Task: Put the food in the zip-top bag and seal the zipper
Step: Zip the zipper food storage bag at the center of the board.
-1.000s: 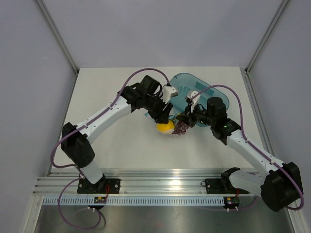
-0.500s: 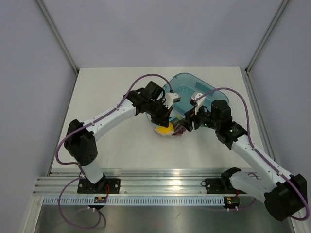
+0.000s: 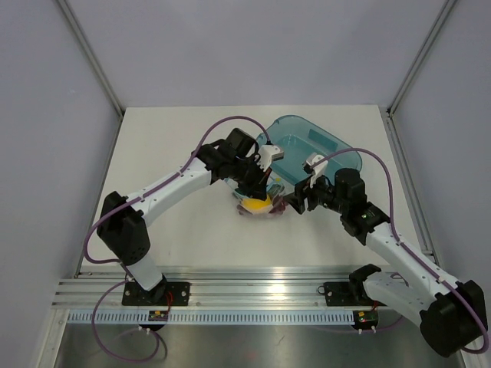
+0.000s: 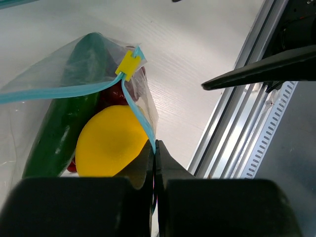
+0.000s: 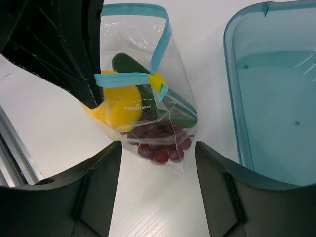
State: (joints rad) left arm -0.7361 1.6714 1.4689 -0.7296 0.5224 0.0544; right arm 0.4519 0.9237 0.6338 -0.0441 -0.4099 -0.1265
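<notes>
Pinching the blue zipper (image 4: 139, 114), the left jaws hold the bag (image 5: 131, 34) just beside the tray (image 3: 307, 134). Lemon (image 4: 111, 143), grapes (image 5: 159, 143) and cucumber (image 4: 61, 118) lie inside; the right jaws stand wide, empty.

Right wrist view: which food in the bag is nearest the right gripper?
The dark red grapes, lowest in the view, just ahead of the right gripper; the lemon and green vegetable lie farther back.

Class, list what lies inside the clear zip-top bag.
Inside the bag: a yellow lemon, dark red grapes and a green cucumber. The left claw covers part of the lemon.
</notes>
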